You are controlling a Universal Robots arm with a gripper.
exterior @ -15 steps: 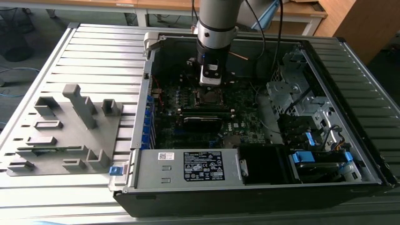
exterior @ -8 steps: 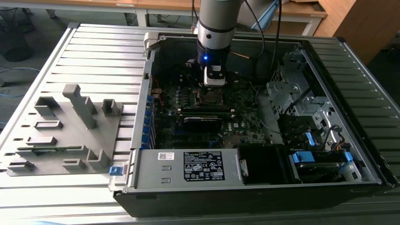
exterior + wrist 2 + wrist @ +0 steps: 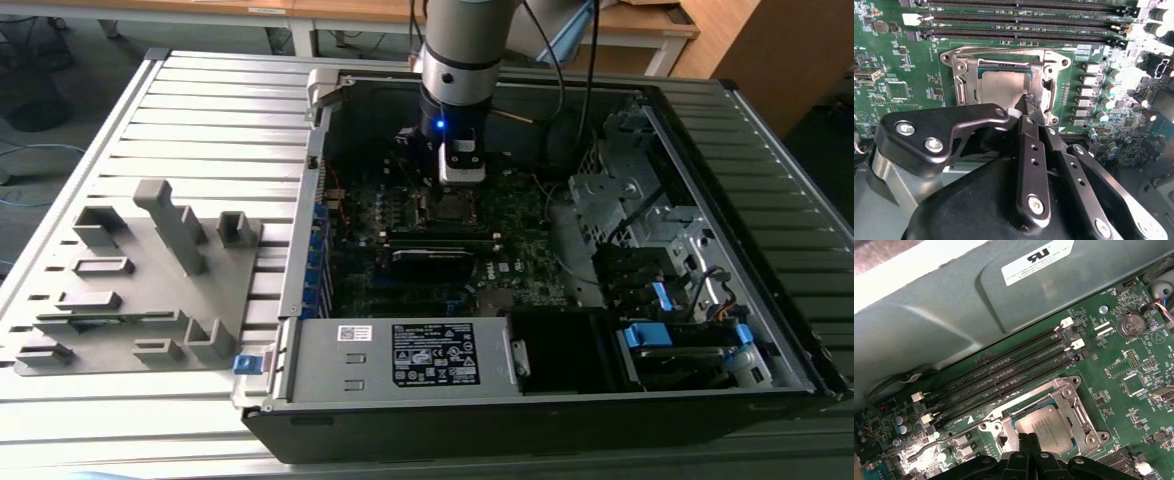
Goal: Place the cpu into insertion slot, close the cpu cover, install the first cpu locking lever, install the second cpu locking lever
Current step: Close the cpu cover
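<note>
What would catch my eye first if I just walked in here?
The robot arm reaching down into an open computer case, mid-table in the exterior view. In the second wrist view, the cpu sits framed by its silvery cpu cover on the green board, with the black gripper at the frame's edge.

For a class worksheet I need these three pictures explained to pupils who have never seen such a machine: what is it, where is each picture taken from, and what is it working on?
It is a robot arm with a two-fingered gripper. The exterior view shows an open computer case lying on a slatted metal table, with a grey parts holder at the exterior view's left. Both wrist views come from cameras on the arm, looking at the green board. The cpu lies framed by the cpu cover. The gripper is shut, holding nothing visible, its tips at the cover's edge.
</note>
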